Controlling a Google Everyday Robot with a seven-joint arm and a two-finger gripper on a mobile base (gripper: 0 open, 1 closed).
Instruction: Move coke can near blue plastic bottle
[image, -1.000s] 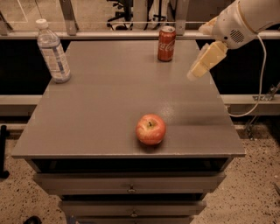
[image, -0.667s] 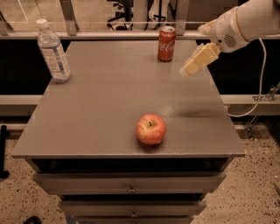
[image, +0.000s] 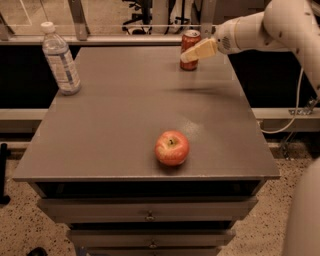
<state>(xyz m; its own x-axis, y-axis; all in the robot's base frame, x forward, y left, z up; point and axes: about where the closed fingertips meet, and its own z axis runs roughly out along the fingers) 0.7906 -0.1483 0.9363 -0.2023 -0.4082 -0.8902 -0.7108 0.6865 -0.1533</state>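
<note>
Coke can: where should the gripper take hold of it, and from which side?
Grip the coke can across its straight side wall at mid-height, coming in level from its right. The can stands upright near the far edge of the table, and the gripper sits about level with the can's top, overlapping the can's right side in this view.

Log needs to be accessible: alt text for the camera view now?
The gripper, on an arm extending from image right, is at the coke can at the far edge of the grey table. The blue plastic bottle stands upright near the far left corner; a red apple sits near the front.
</note>
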